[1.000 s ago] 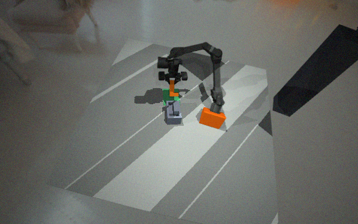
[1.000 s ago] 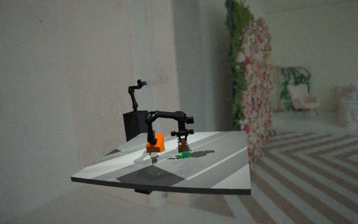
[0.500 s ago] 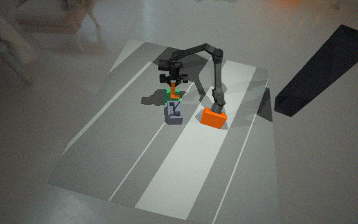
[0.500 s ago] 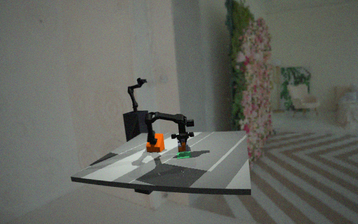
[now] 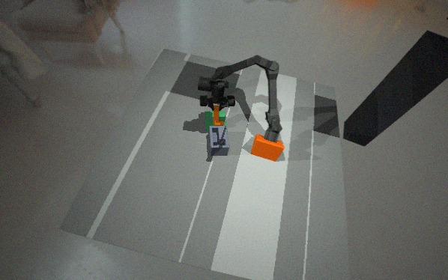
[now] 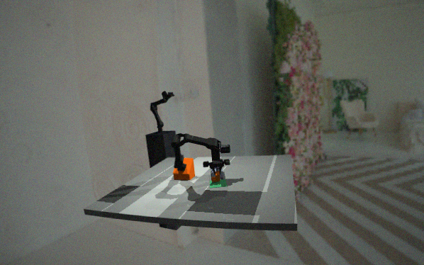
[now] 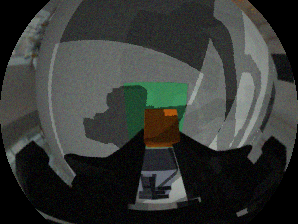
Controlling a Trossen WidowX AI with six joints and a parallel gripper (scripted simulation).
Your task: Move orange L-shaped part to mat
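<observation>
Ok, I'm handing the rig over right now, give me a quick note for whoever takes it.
Hand: shut on the orange L-shaped part, held over the green mat.
Grey tray: beside the mat, pocket empty.
Done: part tipped up, pinched and lifted out.
Left: lower it flat on the mat, top side up, then let go. Whether it touches the mat yet is unclear.

No text, label, brand or number can be read anywhere, though the frames are dim and blurry.
</observation>
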